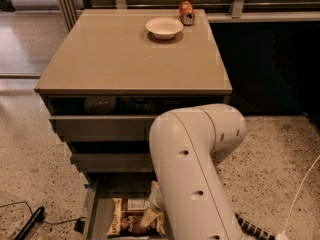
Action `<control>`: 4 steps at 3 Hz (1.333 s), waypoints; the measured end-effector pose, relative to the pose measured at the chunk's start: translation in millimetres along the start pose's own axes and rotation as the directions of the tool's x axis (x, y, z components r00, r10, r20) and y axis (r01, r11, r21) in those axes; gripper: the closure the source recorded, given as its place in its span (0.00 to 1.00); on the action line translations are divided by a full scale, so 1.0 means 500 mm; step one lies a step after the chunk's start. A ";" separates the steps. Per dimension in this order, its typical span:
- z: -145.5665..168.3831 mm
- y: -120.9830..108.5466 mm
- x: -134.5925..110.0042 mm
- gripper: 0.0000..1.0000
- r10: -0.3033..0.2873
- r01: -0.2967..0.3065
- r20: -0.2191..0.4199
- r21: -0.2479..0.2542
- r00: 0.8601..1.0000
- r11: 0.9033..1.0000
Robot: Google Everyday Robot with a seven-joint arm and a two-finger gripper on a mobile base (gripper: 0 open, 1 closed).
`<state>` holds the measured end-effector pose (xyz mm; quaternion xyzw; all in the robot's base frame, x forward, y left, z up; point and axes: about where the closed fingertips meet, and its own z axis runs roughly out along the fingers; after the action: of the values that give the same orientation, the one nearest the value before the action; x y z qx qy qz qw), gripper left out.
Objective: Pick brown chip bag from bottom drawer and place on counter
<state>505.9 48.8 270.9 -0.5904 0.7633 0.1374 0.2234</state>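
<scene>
The brown chip bag [127, 223] lies flat in the open bottom drawer [92, 210], label side up, with cream edges and a dark centre. My gripper [150, 215] reaches down into that drawer and sits over the bag's right end; most of it is hidden behind my large cream arm [192, 174]. I cannot tell whether it touches the bag. The counter [120, 54] is the glossy beige top of the cabinet, above the two wider drawers [100, 128].
A white bowl [164, 27] and an orange can [186, 12] stand at the counter's far edge. A black cable and tool [27, 225] lie on the speckled floor at left. A white cable [300, 194] runs at right.
</scene>
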 end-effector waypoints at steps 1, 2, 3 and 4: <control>0.072 0.059 0.042 0.00 0.022 -0.023 -0.019 -0.038 1.000 0.999; 0.097 0.072 0.050 0.00 0.031 -0.032 -0.019 -0.044 0.999 0.999; 0.138 0.068 0.065 0.00 0.065 -0.065 -0.020 -0.042 0.998 0.997; 0.162 0.059 0.053 0.00 0.067 -0.068 -0.029 -0.042 0.997 0.997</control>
<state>486.8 72.7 186.3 -0.5707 0.7827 0.1531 0.1954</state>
